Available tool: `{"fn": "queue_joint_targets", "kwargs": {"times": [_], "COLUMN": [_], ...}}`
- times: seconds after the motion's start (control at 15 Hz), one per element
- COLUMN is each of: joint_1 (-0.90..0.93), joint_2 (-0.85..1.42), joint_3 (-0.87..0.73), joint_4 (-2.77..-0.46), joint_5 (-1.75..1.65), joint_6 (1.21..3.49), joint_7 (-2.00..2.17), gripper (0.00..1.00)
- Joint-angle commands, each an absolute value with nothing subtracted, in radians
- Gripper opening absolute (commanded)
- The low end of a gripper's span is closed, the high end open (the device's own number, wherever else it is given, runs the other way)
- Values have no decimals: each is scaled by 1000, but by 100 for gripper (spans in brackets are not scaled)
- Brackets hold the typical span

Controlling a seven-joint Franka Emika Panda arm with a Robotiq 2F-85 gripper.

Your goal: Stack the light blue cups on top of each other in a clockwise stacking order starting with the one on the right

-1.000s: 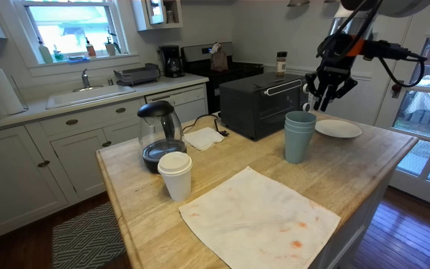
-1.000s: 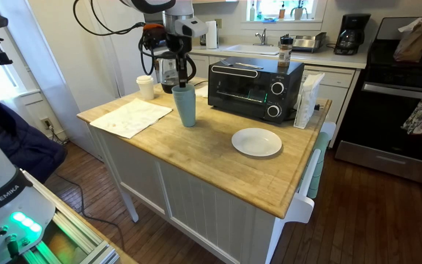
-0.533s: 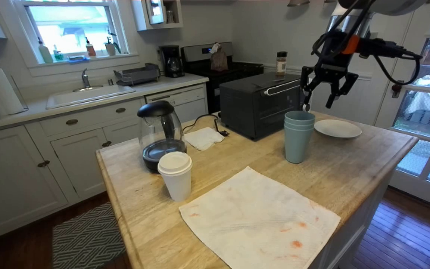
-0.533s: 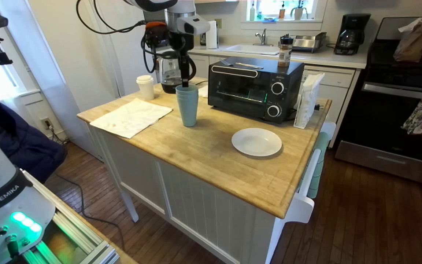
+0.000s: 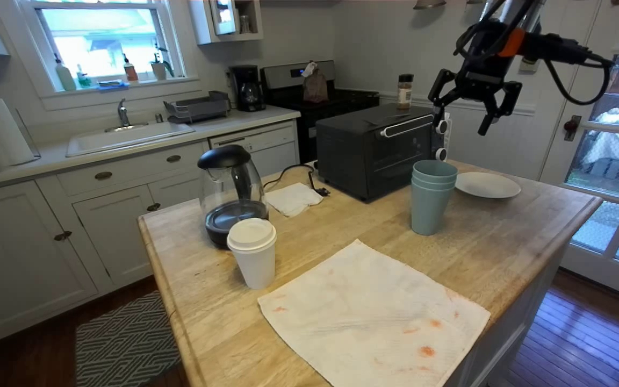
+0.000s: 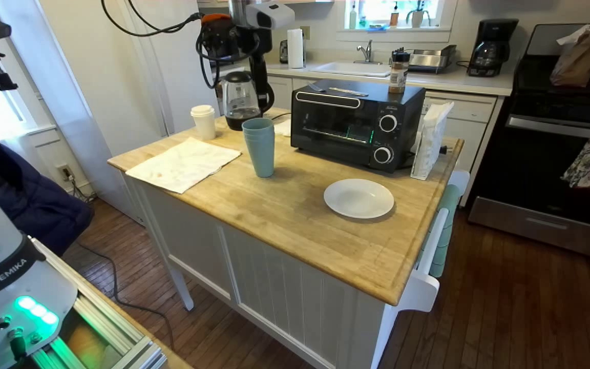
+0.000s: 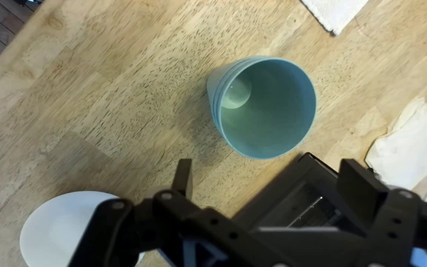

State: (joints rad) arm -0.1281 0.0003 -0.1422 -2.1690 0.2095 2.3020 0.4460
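The light blue cups (image 5: 430,208) stand nested in one upright stack on the wooden table, with three rims showing close together. In the wrist view I look down into the top light blue cup (image 7: 272,111), and a pale round spot shows inside it. My gripper (image 5: 461,124) hangs above the stack, apart from it, with its fingers spread wide and nothing between them. In the wrist view the gripper (image 7: 271,180) has both fingertips below the cup's rim in the picture. The inner cups' walls are hidden.
Beside the stack are a black toaster oven (image 6: 346,123) with a spice jar (image 6: 399,72) on top and a white plate (image 6: 359,199). A glass kettle (image 5: 234,188), a lidded white cup (image 5: 253,258) and a stained cloth (image 5: 374,317) also lie or stand on the table.
The gripper's fingers have gone from close together to wide apart, and the gripper has risen away from the cups. The stack has rocked very slightly and still stands in its place.
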Motion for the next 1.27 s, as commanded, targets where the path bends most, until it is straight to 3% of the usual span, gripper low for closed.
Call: {"fn": "queue_joint_targets", "kwargs": {"times": [0.0, 1.2], "joint_1": [-135, -161], "joint_2": [-63, -140], "joint_3": [-142, -139], "joint_4": [-2197, -2194], "joint_5": [166, 170], "joint_6": [2308, 2298], "joint_7": [461, 454], "gripper": [100, 100]}}
